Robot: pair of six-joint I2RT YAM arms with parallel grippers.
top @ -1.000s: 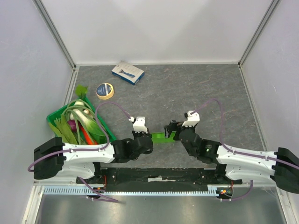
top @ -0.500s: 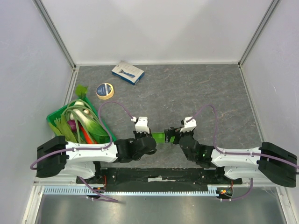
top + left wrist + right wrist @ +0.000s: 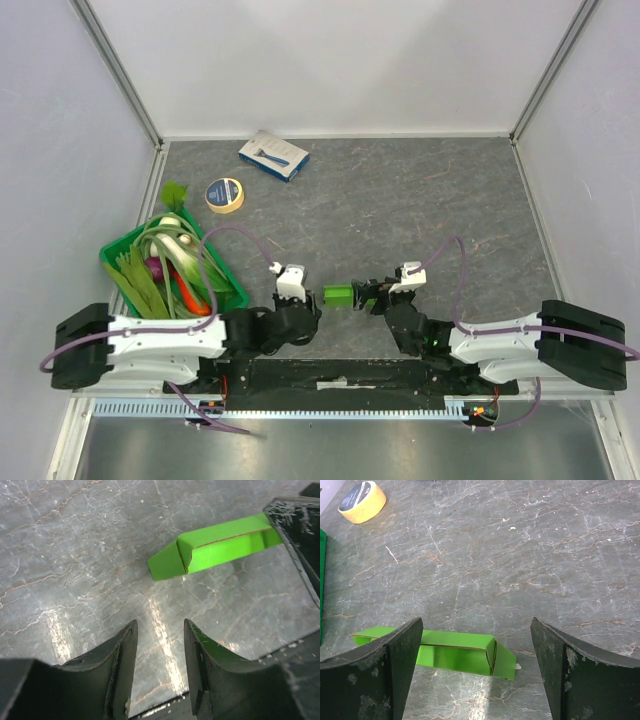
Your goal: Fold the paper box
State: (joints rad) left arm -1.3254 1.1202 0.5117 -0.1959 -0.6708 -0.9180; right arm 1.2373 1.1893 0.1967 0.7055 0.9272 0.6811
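My left gripper (image 3: 160, 625) has its two black fingers (image 3: 120, 665) parted, with only the grey, marble-veined table (image 3: 400, 200) showing in the gap. It grips nothing. Just beyond those fingertips, and apart from them, lies the bright lime-green, thin-card paper box (image 3: 220, 547). It is a long, opened-out box with raised walls, standing on the table, with a short flap creased over at the end nearest me.

My right gripper (image 3: 476, 625) is spread wide and holds nothing either. From its wrist, the paper box lies low between the two scuffed fingers. One end runs behind the left-hand finger, and I cannot tell whether that finger touches the card.

From above, the paper box sits between my two wrists, close to the near edge of the table. Well off to the left stands a darker green plastic crate (image 3: 115, 262) full of vegetables. Beyond it lies a yellow roll of tape (image 3: 224, 195), and further back a flat blue-and-white carton (image 3: 274, 155).
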